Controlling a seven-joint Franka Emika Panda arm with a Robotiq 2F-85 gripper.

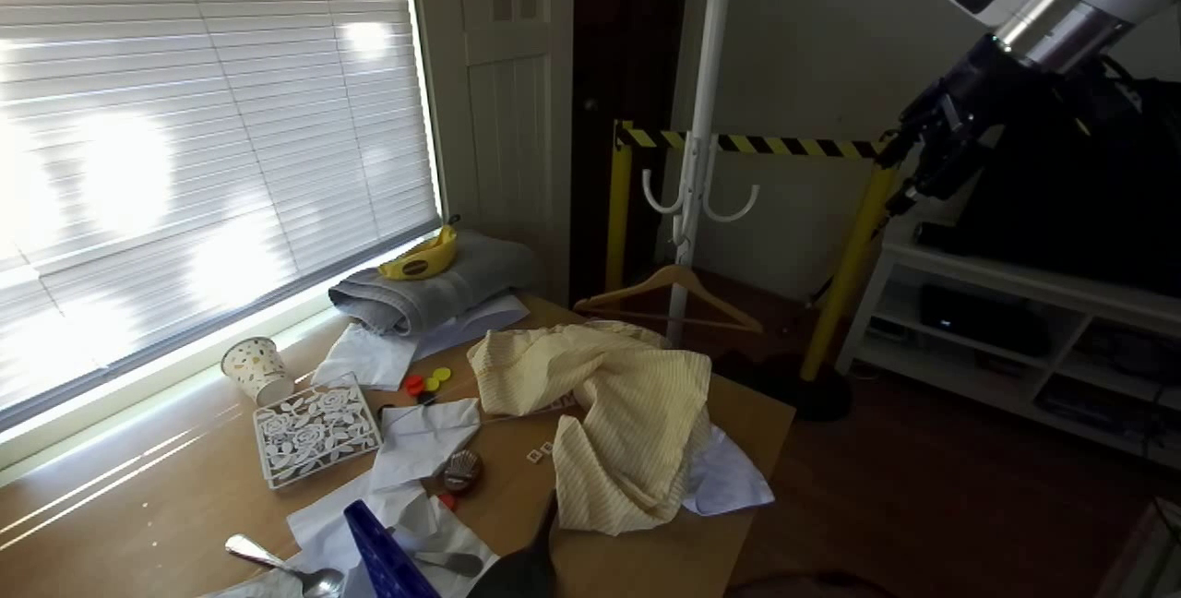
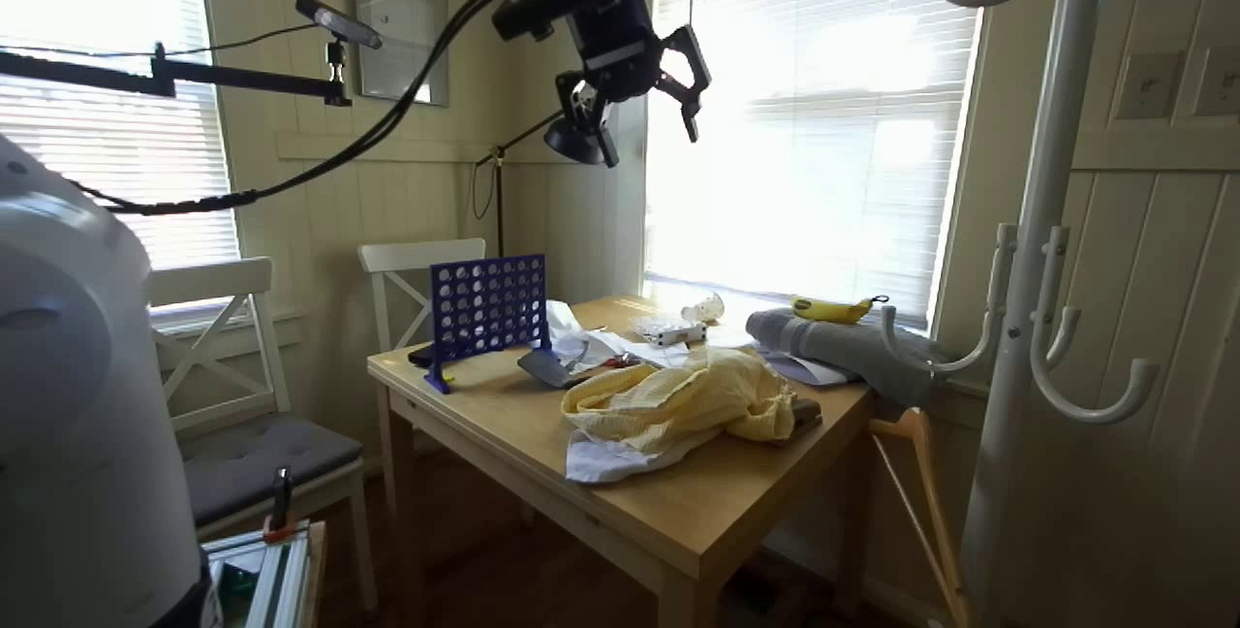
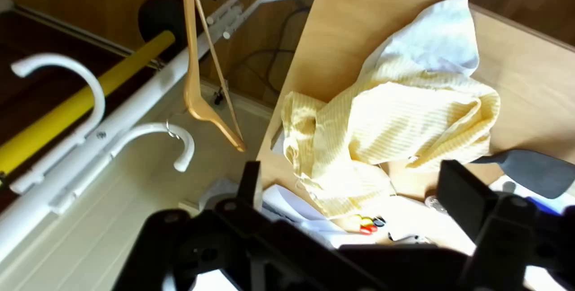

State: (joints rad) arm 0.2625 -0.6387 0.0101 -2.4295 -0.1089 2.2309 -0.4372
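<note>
On the table (image 2: 513,415), yellow cloth (image 2: 688,400) lies well below the gripper (image 2: 652,151), 2 jaws spread.

Smooth, rounded white Panda arm (image 2: 77,415) here, then a gleaming silver collar (image 1: 1061,29) just above the black end effector (image 2: 651,147)! Blocky dark fingers (image 3: 462,196) on that, round screw heads (image 3: 230,206) near them, bundled black cables (image 2: 218,203) looping back from it.
</note>
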